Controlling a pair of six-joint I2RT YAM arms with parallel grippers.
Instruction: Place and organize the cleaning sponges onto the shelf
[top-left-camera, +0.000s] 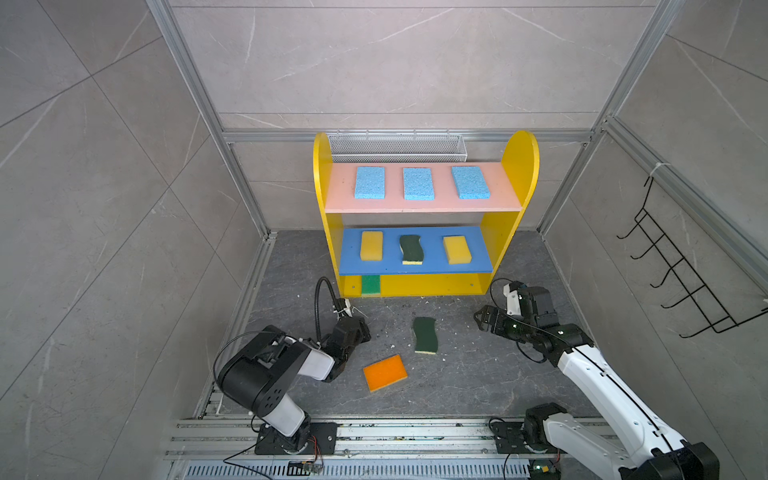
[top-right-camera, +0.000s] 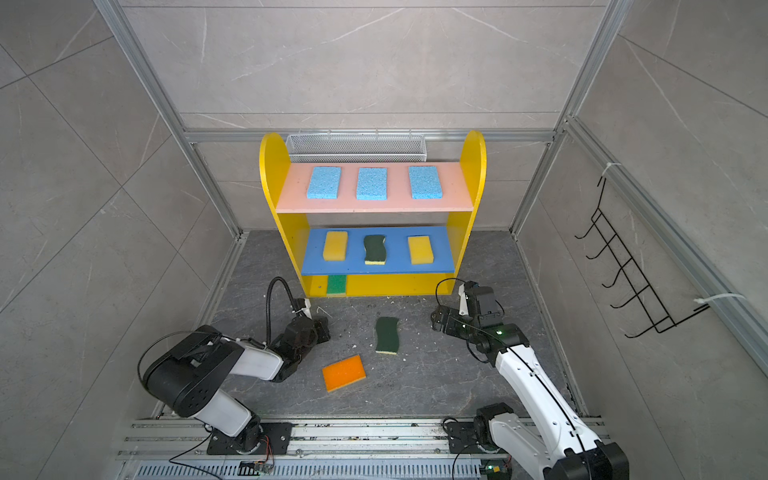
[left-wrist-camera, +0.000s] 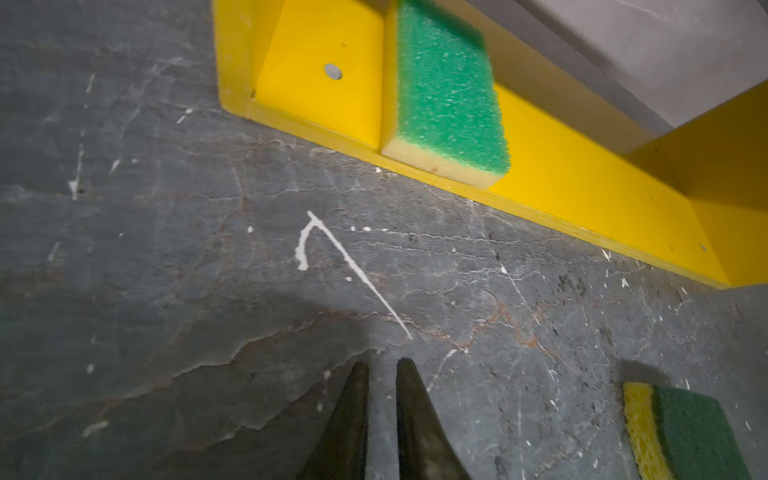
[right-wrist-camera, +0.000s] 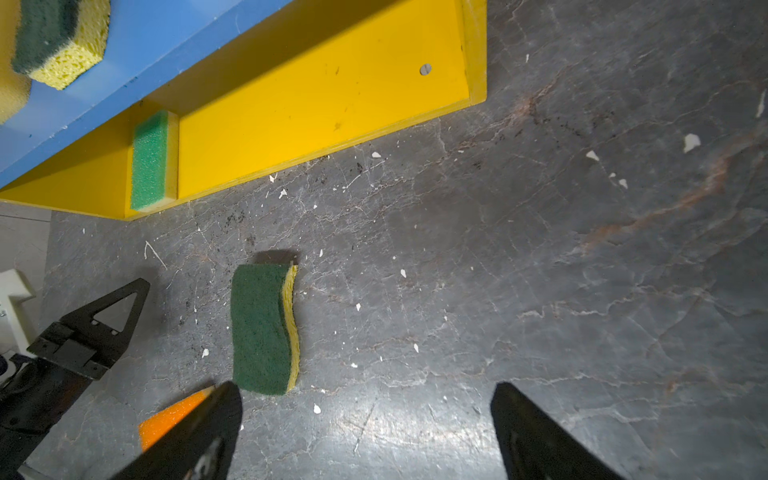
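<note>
On the pink upper board (top-left-camera: 340, 199) of the shelf (top-left-camera: 521, 166), three light blue sponges (top-left-camera: 369, 183) (top-left-camera: 418, 184) (top-left-camera: 470, 182) are seen in both top views, flat, in a row, apart from each other. Blue middle board (top-left-camera: 390, 257): two yellow sponges (top-left-camera: 371, 245) (top-left-camera: 456, 249) are laid near the ends, with the shelved dark-green wavy sponge (top-left-camera: 411, 249) between them. The bright green sponge (top-left-camera: 370, 285) is set on the yellow base (top-left-camera: 432, 284), toward its left end. Two sponges are left on the floor (top-left-camera: 478, 382) in front of the shelf: the loose dark-green wavy sponge (top-left-camera: 425, 335) and the orange sponge (top-left-camera: 385, 372), near each other, not touching. The left gripper (top-left-camera: 363, 326) is held low to the left of the loose one, the right gripper (top-left-camera: 481, 321) to its right. No sponge is touched by either.

Left wrist view: the fingers (left-wrist-camera: 357, 415) are clenched to a thin slit, nothing is gripped, and the tips are over bare floor. The bright green sponge (left-wrist-camera: 451, 91) is shown ahead, flat on the base, green face up, pale layer underneath. A white scratch (left-wrist-camera: 353, 266) is marked on the floor between tips and shelf. A corner of the loose dark-green wavy sponge (left-wrist-camera: 698, 432) is caught at the frame edge, well off the fingers.

Right wrist view: the right gripper (right-wrist-camera: 365, 388) is spread wide, with only bare floor between the tips. The loose dark-green wavy sponge (right-wrist-camera: 259, 328) is seen just ahead of one finger, green face up. The orange sponge (right-wrist-camera: 170, 419) is partly hidden behind that finger. The left gripper (right-wrist-camera: 137, 291) is seen side-on beyond it. The bright green sponge (right-wrist-camera: 148, 160) is seen on the base under the blue board's edge.
</note>
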